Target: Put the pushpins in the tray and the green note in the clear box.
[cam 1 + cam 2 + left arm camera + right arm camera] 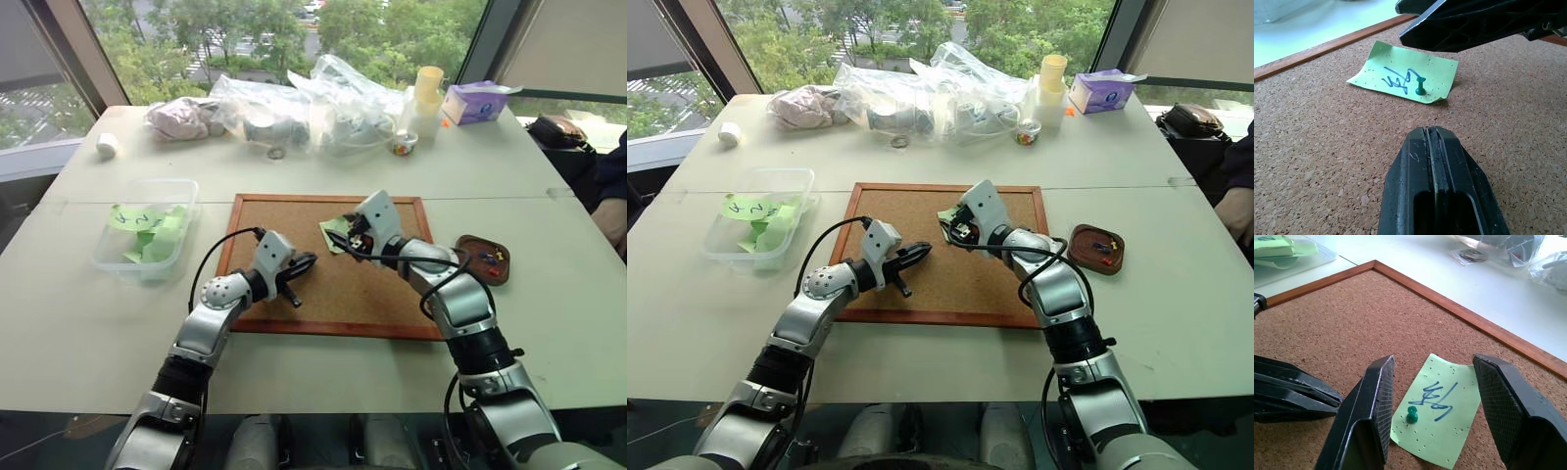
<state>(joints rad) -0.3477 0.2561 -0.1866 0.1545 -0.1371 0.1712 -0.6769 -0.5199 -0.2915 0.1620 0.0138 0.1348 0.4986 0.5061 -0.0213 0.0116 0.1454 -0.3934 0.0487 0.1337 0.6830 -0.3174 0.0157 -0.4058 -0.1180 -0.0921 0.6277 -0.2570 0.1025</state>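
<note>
Left gripper [1436, 147]: its two black fingers were pressed together with nothing between them, low over the cork, aimed toward the note.
Right gripper [1432, 406]: its black fingers [1374, 404] stood apart, empty, one on each side of the note and above it, not touching the paper.
Green note [1442, 409]: a small light-green paper slip with a blue scribble and many pinholes lay flat on the cork, near the board's far edge, between the two grippers.
Pushpin [1411, 414]: a small green plastic pin stood upright in the note, beside the scribble.
Cork board [284, 220]: a large brown cork panel in a reddish wooden frame lay flat on the pale table [78, 313].
Tray [468, 245]: a small oval dark-brown dish sat on the table just right of the board, holding several coloured pins.
Clear box [108, 257]: a transparent plastic container stood left of the board, well apart from the note, with lime-green slips inside.
</note>
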